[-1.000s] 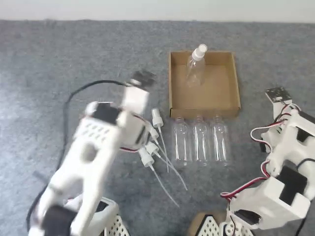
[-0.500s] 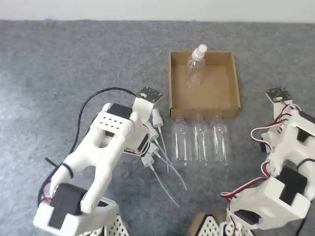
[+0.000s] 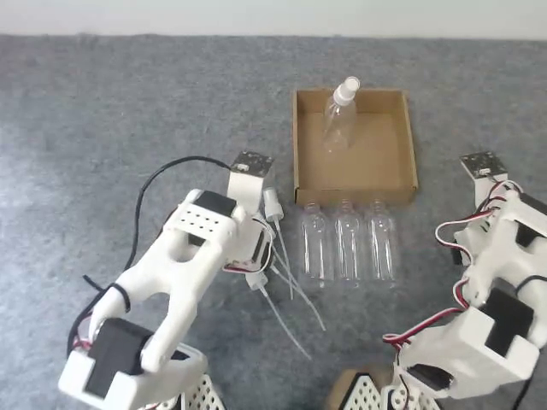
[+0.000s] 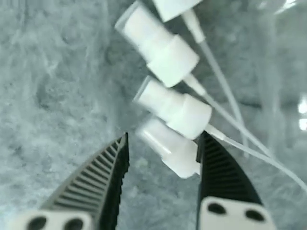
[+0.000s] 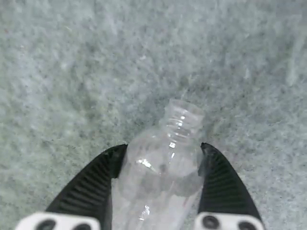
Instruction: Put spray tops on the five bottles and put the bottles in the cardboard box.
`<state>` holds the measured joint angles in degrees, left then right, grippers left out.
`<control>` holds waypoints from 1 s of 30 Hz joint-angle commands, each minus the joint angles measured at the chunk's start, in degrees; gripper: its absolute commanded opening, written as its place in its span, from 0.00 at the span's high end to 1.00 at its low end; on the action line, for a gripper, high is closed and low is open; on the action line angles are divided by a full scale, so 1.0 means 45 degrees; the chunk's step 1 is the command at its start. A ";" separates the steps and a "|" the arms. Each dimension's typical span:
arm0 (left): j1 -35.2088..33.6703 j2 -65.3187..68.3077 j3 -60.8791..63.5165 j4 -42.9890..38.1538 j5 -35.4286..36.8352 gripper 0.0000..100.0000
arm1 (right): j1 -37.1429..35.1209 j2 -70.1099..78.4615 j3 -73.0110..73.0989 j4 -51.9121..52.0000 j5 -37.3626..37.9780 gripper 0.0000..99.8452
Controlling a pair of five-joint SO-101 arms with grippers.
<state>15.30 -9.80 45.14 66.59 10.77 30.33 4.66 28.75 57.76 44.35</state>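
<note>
My left gripper [image 4: 163, 139] stands open low over a cluster of white spray tops on the carpet, with one spray top [image 4: 168, 148] between its fingers and two more [image 4: 175, 108] [image 4: 158, 43] just beyond. In the high view the left arm covers this cluster [image 3: 256, 278] left of three uncapped clear bottles [image 3: 349, 243] lying side by side. My right gripper [image 5: 163, 148] is shut on another uncapped clear bottle [image 5: 183, 117], neck pointing away. One bottle with a spray top [image 3: 340, 115] lies in the cardboard box [image 3: 402, 184].
Grey carpet covers the table. The box sits just behind the row of three bottles. The right arm [image 3: 496, 256] is folded at the right edge. A black cable [image 3: 145, 192] loops left of the left arm.
The left arm has swung back and lowered over the spray tops. The right arm has not moved.
</note>
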 commanded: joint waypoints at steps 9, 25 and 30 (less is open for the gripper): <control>-0.0059 -0.0234 0.1201 -0.1231 -0.0547 0.78 | 0.0205 -0.0205 -0.0254 -0.0127 0.0254 0.89; -0.0332 -0.0352 0.0576 -0.1289 -0.3243 0.98 | 0.0225 -0.0205 -0.0254 -0.0166 0.0254 0.89; -0.1973 -0.0215 -0.1573 -0.1485 -0.3184 0.98 | 0.0225 -0.0186 -0.0234 -0.0166 0.0254 0.89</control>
<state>10.11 -9.80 45.49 61.93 -3.21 30.33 4.66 28.75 57.76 44.35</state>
